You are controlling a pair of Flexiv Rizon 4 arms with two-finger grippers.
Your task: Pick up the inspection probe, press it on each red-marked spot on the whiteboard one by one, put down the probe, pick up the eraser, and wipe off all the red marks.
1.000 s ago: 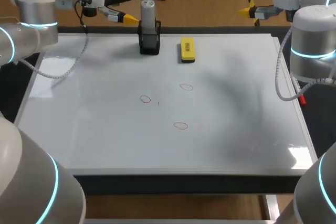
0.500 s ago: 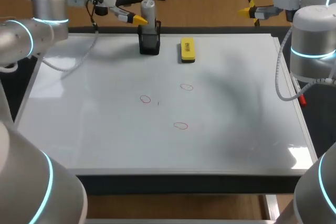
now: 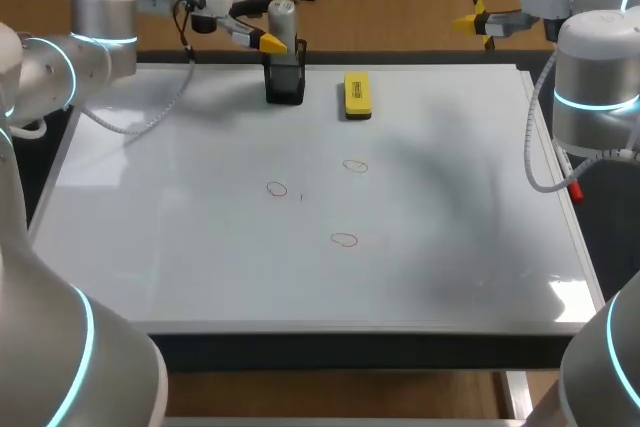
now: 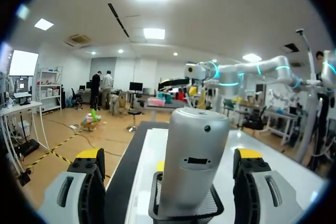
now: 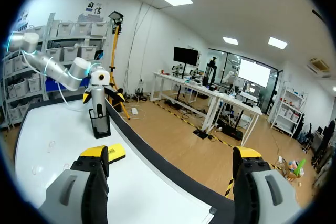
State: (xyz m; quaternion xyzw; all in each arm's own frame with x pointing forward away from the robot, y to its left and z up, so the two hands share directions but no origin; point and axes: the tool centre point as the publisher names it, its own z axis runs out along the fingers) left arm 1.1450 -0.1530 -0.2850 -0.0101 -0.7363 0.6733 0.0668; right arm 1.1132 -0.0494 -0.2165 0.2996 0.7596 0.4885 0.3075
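Straddling upright probe | left claw: spread apart, no contact | right claw: spread apart

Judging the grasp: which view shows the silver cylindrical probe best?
Left wrist view: the silver cylindrical probe stands large and upright in its black mesh holder, inside the open left gripper. Head view shows it small; right wrist view, tiny.

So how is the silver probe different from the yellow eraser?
The probe is a tall silver cylinder; the eraser is a flat yellow block. The probe stands upright in a black mesh holder; the eraser lies flat on the whiteboard. The left gripper has its open fingers either side of the probe without touching; no gripper is near the eraser. Both sit by the whiteboard's far edge.
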